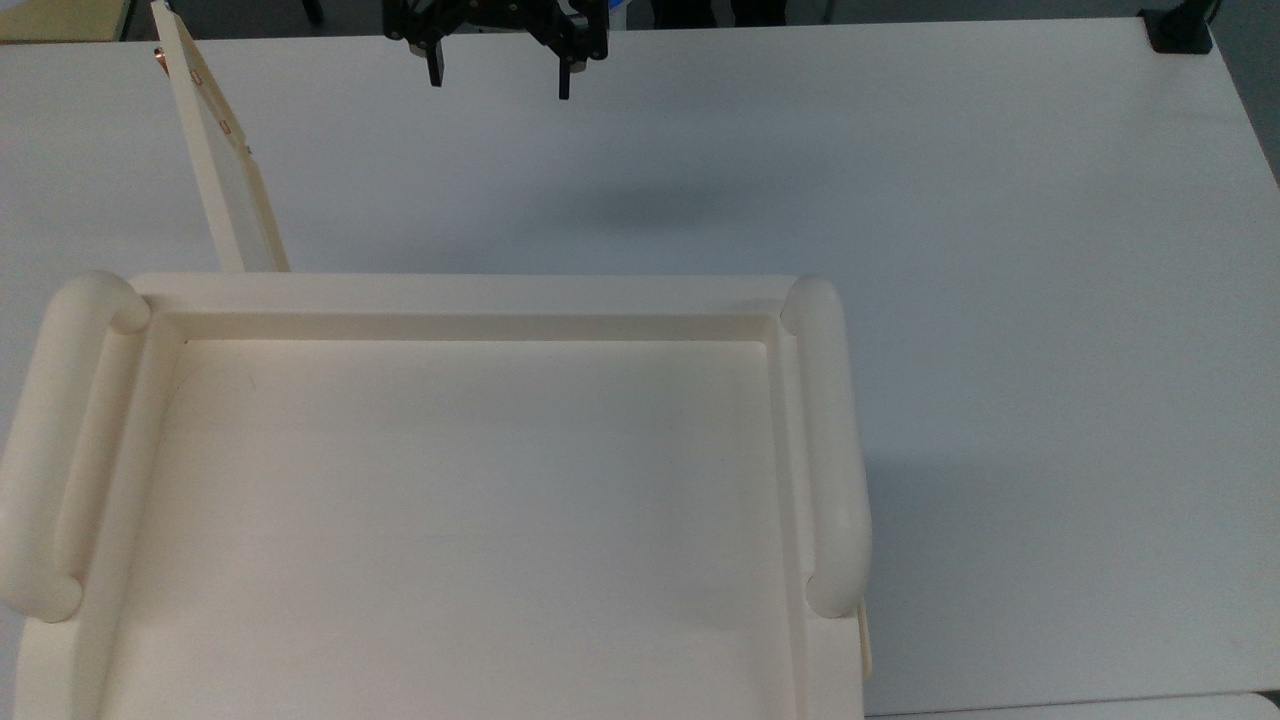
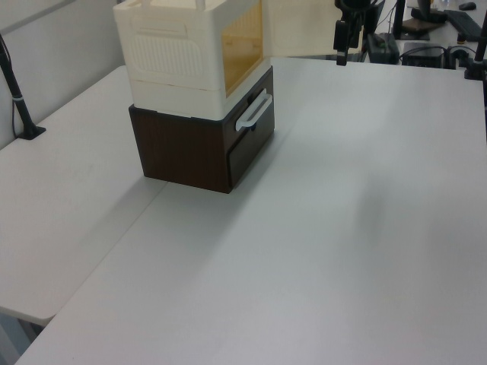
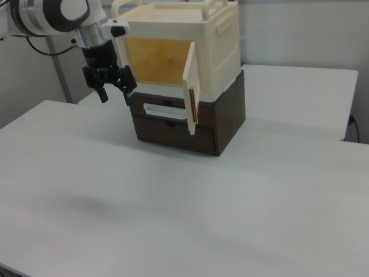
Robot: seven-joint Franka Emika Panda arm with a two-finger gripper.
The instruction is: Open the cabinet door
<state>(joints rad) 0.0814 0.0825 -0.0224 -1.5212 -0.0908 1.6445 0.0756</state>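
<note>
The cream cabinet (image 3: 222,46) stands on a dark brown drawer unit (image 3: 228,118). Its cabinet door (image 1: 232,180) hangs wide open, swung out to the top view's left, with copper fittings along its edge. In the right view the door (image 3: 191,92) shows nearly edge-on in front of the yellow-lit inside. My black gripper (image 1: 497,88) hovers open above the table, clear of the door and to the top view's right of it, with nothing between its fingers. It also appears as the gripper (image 3: 117,98) beside the cabinet's front, and as the gripper (image 2: 342,52) before the open door (image 2: 300,30).
The cabinet's recessed top (image 1: 470,295) with rounded tube rails (image 1: 835,450) takes up the top view's lower left. The drawer unit has a white handle (image 3: 163,111). The white table (image 1: 950,250) stretches wide to the top view's right. A black clamp (image 1: 1180,30) sits at its far corner.
</note>
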